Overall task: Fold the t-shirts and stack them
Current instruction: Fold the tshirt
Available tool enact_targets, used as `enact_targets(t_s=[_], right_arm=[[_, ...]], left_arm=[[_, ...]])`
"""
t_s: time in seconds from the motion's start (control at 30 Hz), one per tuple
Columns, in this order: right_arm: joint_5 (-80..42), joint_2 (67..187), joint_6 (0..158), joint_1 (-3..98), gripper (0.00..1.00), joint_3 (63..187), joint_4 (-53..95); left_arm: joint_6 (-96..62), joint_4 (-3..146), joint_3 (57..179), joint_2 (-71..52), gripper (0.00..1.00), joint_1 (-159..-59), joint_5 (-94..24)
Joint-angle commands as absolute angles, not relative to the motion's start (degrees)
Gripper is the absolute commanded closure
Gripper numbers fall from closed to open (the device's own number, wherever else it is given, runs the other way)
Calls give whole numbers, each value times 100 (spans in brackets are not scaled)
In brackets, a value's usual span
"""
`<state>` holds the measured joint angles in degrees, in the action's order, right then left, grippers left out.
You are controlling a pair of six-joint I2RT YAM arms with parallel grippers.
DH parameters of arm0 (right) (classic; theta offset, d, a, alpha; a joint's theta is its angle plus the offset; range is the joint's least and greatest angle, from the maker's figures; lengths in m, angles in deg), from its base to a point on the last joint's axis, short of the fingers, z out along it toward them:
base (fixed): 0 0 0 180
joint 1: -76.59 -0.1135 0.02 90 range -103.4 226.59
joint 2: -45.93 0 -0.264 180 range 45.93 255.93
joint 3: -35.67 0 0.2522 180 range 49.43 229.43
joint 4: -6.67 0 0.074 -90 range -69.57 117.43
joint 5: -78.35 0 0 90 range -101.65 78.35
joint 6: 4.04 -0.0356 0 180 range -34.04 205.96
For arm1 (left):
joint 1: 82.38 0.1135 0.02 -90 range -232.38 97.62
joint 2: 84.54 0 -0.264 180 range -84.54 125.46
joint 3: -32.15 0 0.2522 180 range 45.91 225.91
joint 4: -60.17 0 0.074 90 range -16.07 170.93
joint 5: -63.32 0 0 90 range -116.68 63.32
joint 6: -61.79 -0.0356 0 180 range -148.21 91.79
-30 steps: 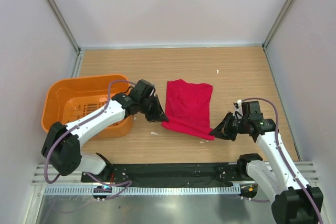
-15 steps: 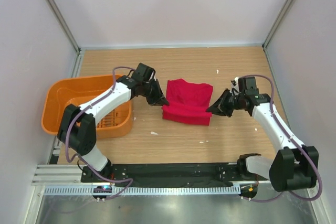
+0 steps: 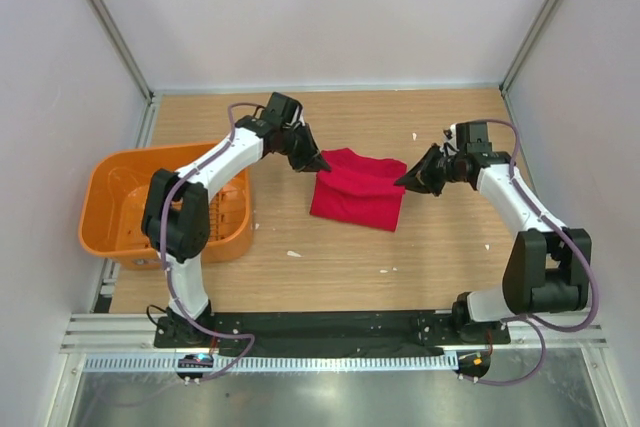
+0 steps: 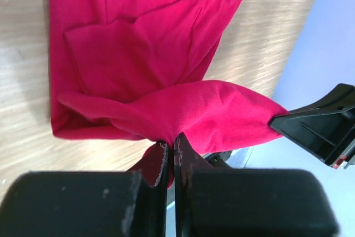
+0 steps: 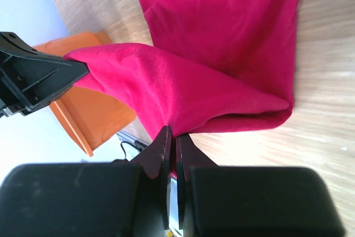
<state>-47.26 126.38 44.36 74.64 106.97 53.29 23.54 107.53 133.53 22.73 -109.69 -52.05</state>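
The red t-shirt (image 3: 357,189) lies partly folded on the wooden table in the middle. Its near edge is lifted and carried over its far part. My left gripper (image 3: 322,164) is shut on the shirt's left corner, seen pinched in the left wrist view (image 4: 171,142). My right gripper (image 3: 402,181) is shut on the shirt's right corner, seen in the right wrist view (image 5: 173,132). The raised fold of red cloth (image 4: 211,112) hangs between the two grippers above the flat layer (image 5: 222,20).
An orange slotted plastic basket (image 3: 112,209) stands at the left, beside the left arm; it also shows in the right wrist view (image 5: 91,109). Small white crumbs (image 3: 293,253) lie on the wood in front of the shirt. Walls close in the table at back and sides.
Both grippers have carried the shirt's near edge away from the arm bases towards the far side, folding it over itself. The visible red shape has become shorter.
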Motion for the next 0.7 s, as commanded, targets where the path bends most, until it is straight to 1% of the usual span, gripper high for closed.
enact_targets(t_s=[0.0,0.37,0.4,0.5,0.67], right_arm=[[-4847,12828,4553,7545,99,11016,5040],[-4979,13654,4615,7589,99,11288,4583],[-4970,13707,4606,7737,99,11350,4557],[-4944,13865,4588,7756,99,11447,4512],[-4874,14085,4571,7818,99,11465,4355]], left_arm=[[2206,10785,13932,2584,100,-10875,-5515],[2215,10856,14716,3393,100,-10752,-5525],[2198,10856,14812,3446,100,-10734,-5542],[2154,10838,15005,3675,100,-10717,-5551],[2118,10593,15208,4026,100,-10699,-5621]])
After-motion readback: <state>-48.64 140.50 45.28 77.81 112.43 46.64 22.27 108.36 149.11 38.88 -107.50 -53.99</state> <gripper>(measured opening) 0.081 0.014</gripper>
